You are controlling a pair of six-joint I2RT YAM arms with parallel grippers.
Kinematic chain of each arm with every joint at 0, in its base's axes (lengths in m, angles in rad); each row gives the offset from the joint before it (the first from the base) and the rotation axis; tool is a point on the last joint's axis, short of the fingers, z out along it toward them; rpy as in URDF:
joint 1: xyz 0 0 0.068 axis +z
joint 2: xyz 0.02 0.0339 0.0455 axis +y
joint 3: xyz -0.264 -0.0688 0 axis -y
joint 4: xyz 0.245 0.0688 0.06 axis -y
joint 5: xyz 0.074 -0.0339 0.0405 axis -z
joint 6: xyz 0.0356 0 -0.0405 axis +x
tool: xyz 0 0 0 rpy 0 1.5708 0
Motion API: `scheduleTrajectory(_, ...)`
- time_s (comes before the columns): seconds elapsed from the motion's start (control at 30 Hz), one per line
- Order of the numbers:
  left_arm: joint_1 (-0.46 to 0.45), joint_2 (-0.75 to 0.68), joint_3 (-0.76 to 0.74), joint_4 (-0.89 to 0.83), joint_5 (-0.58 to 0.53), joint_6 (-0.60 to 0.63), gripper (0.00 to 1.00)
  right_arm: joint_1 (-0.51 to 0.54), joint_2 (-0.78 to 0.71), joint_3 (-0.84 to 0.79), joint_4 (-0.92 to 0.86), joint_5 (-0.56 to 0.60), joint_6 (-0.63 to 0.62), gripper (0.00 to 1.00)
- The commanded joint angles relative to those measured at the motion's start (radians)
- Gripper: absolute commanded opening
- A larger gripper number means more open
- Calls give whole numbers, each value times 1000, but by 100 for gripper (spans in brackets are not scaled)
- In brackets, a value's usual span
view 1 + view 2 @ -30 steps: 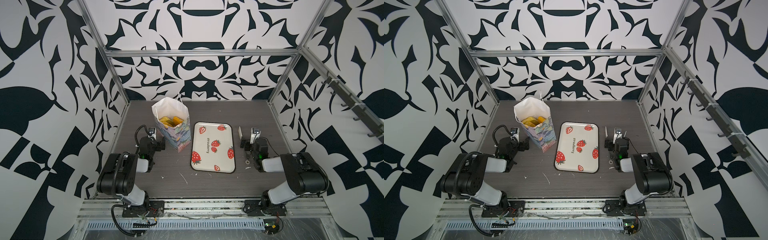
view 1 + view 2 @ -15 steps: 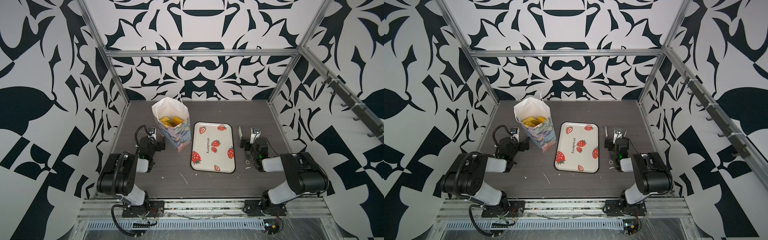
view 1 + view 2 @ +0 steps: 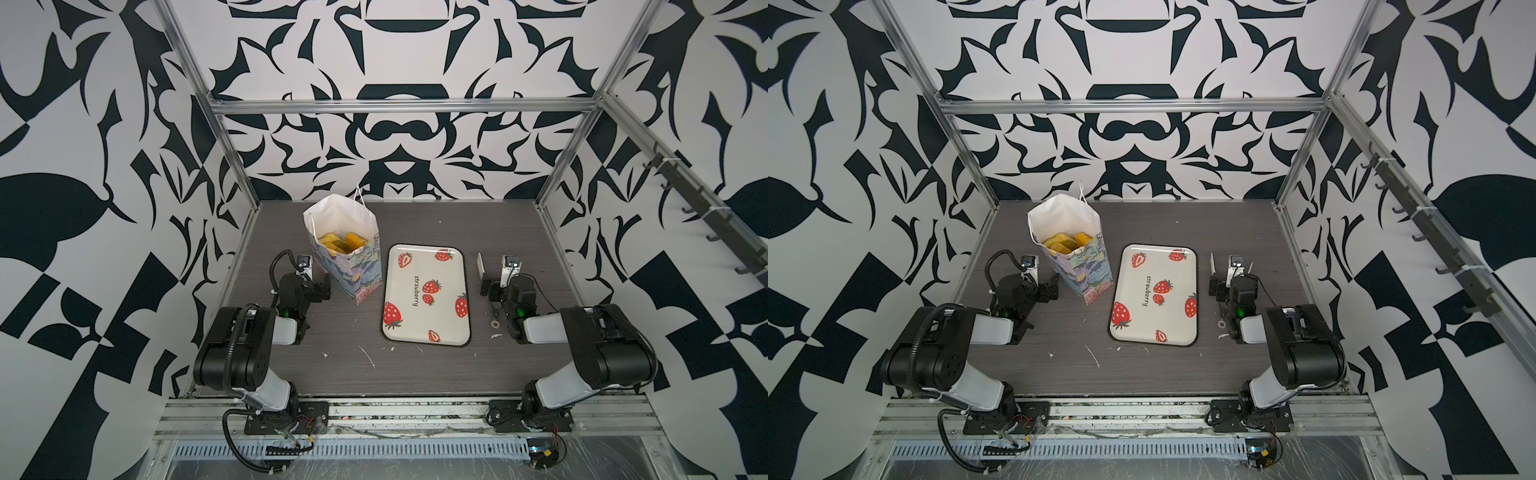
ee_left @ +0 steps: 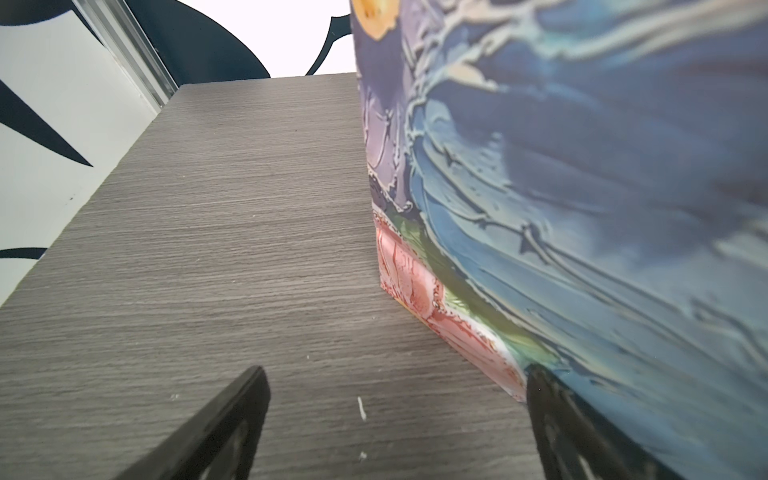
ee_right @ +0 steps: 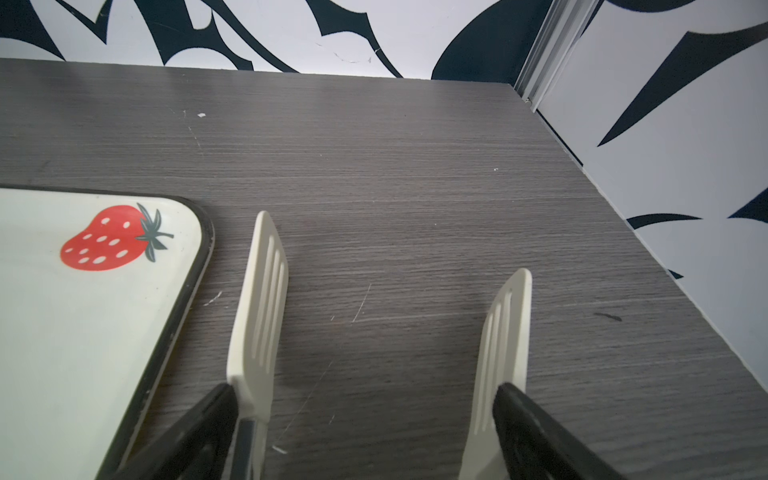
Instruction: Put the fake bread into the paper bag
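Paper bag [image 3: 353, 270] upright on counter [image 3: 415, 374], rear left, fake bread [image 3: 341, 242] inside it, strawberry tray [image 3: 424, 320] just beside bag, left gripper [image 4: 397, 374] low by bag base, jaws wide apart, holding nothing, right gripper [image 5: 394, 245] beside tray, jaws wide apart, holding nothing.

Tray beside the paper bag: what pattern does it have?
Cream tray with red strawberries, the word strawberry and a dark rim; clearest in a top view.
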Motion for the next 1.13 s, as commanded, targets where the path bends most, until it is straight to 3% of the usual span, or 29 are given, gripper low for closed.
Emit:
scheduleTrajectory(0.0,3,2,22,30,0,-10,99,-4,-1,23,7,-7,2,100)
scheduleTrajectory(0.13,23,2,33,3,59,-14,99,-4,-1,23,7,-7,1,100)
scheduleTrajectory(1.1,23,-4,8,47,65,-11,99,4,6,29,6,-42,-21,100)
